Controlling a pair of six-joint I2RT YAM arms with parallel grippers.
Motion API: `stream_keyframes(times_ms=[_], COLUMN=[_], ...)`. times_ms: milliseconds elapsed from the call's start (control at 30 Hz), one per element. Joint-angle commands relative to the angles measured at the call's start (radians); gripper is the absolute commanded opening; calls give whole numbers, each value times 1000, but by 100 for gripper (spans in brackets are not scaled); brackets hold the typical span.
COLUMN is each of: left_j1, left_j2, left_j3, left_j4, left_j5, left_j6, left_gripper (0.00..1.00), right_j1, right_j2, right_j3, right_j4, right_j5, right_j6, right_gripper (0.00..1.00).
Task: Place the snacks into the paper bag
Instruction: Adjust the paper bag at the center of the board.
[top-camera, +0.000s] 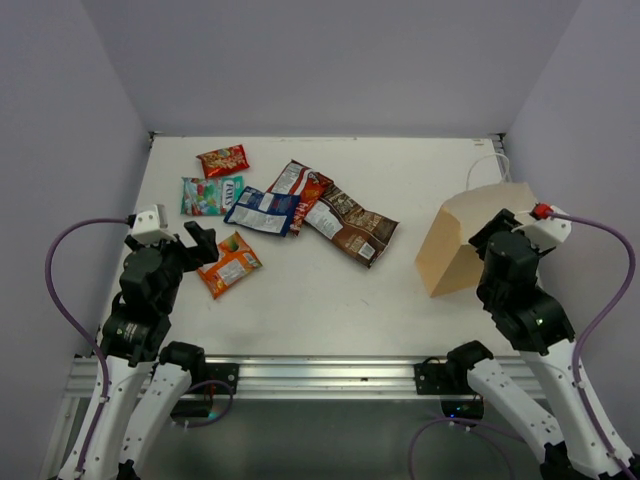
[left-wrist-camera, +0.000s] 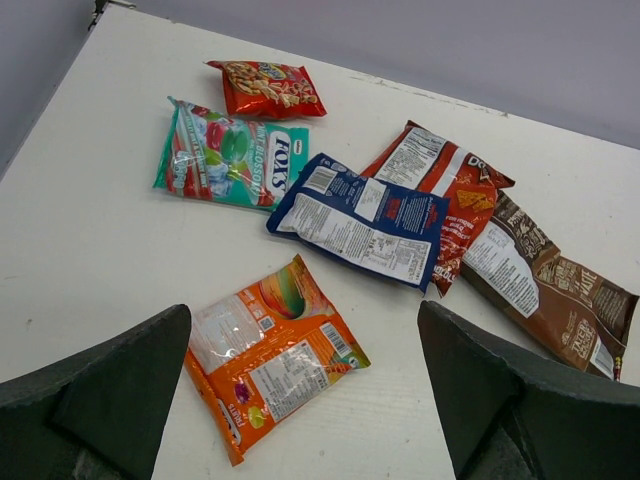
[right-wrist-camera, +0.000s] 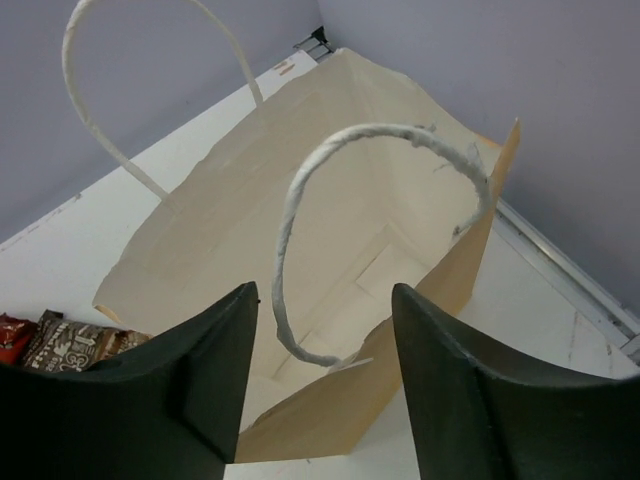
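**Bearing of the nearest packet from the left jaws**

Orange packet (top-camera: 229, 265) lies flat on the worktop (top-camera: 330, 300), at the near-left edge of the spread of snacks and closest to the arm bases. Its long axis runs diagonally, near-left to far-right, skewed to the line across the jaws.

Left jaws are spread wide and hold nothing. They hover just behind the packet, and in the wrist view it sits in the gap between them.

Judgement: a short reach forward and down meets it, and a wrist turn would square the grip across its short side.

Red (top-camera: 222, 159), teal (top-camera: 210, 194), blue-white (top-camera: 260, 211), red-white (top-camera: 303, 190) and dark brown (top-camera: 352, 228) packets lie farther out, some overlapping.

Paper bag (top-camera: 455, 245) sits well apart at the right, mouth open. Right jaws are parted at that mouth, with one cord handle (right-wrist-camera: 300, 190) looping between them, not pinched.

Left arm is plainly the nearer to the snacks.
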Motion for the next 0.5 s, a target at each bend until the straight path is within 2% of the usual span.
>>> stream_keyframes(times_ms=[0,167,467], left_j1=[6,6,4], left_j2=[0,-7,-24], left_j3=[-10,-10,-11], left_j4=[53,51,47], left_j5=[13,14,17], left_j6=[12,12,10], left_gripper=[100,100,100], right_j1=[0,0,2], right_j2=[18,44,109], right_j3=[19,21,18], right_j4=[-77,-140,-131], right_j5=[47,101,191], right_j6=[86,155,210], right_gripper=[63,70,71])
